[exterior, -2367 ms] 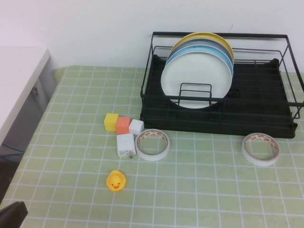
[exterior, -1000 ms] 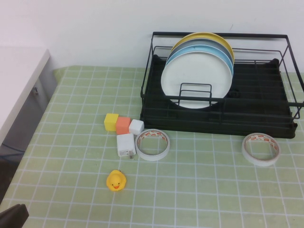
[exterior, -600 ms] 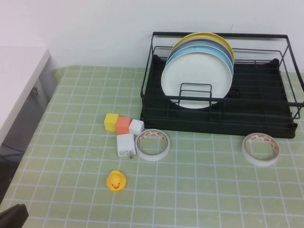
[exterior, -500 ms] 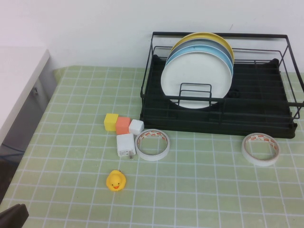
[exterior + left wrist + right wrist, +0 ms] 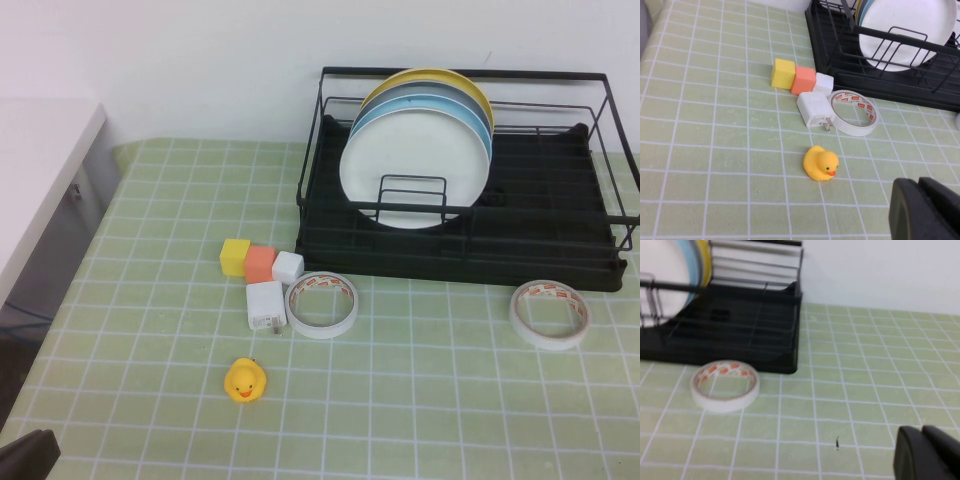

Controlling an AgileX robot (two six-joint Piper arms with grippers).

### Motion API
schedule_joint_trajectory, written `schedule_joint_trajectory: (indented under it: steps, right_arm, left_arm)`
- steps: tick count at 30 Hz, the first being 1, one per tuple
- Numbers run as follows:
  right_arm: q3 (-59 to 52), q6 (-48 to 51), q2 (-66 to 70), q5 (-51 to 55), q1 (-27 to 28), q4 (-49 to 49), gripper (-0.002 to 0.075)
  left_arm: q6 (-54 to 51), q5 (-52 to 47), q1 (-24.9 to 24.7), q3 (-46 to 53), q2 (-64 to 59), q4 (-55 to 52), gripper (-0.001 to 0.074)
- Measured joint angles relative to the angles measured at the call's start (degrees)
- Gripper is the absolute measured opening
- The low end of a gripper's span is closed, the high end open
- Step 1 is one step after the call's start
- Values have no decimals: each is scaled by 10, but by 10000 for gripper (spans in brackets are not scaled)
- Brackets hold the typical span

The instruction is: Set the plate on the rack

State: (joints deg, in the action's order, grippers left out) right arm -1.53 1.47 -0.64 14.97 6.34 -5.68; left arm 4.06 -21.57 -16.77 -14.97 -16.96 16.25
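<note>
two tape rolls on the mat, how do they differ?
The left tape roll touches the white charger block in a clutter group; the right tape roll lies alone. The left one sits before the rack's left end, the right one before its right end. Both lie flat: white rings, red-printed cores. Left gripper and right gripper sit high, away from both.

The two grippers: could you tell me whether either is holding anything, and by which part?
Nothing is held: the left gripper and right gripper are shut and empty; the plate stands in the rack.

Bright, even light; right wrist view blurred.
</note>
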Motion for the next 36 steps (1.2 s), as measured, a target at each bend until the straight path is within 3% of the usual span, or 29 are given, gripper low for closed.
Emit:
schedule_joint_trajectory:
  steps: [11, 21, 36]
  right_arm:
    - [2, 66, 0, 41, -37, 76, 12]
    - [3, 13, 0, 49, -37, 16, 12]
    - [4, -3, 0, 50, -37, 10, 12]
  left_arm:
    - [0, 0, 0, 0, 0, 0, -1]
    - [0, 0, 0, 0, 0, 0, -1]
    - [-6, -1, 0, 0, 0, 0, -1]
